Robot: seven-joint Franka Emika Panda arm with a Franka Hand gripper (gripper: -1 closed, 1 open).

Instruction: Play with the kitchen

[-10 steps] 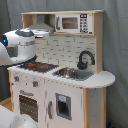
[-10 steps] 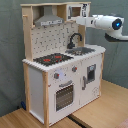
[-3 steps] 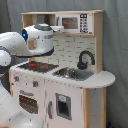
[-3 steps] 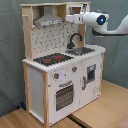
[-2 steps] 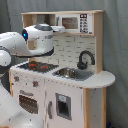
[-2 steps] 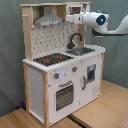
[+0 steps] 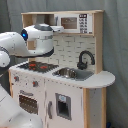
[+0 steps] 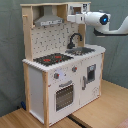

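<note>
A toy kitchen [image 7: 65, 75] of white panels and pale wood is seen filling the centre of the frame in both exterior views, standing on a wooden floor [image 8: 100, 112] that is visible along the bottom of the second exterior view. A red-ringed hob [image 8: 52, 59] is set at centre left of the second exterior view, with a sink [image 8: 82, 51] and black faucet [image 8: 73, 39] to its right; an oven door [image 8: 64, 96] is placed below at lower centre. A grey hood [image 8: 48, 21] is fitted at upper left beneath the top shelf, backed by a white tile-patterned panel [image 8: 50, 37]. The white robot arm [image 7: 20, 44] is shown at the left of the first exterior view and at upper right of the second. Its gripper [image 8: 74, 18] is held at the kitchen's upper shelf, just under the top board; whether the fingers are spread or closed cannot be told.
</note>
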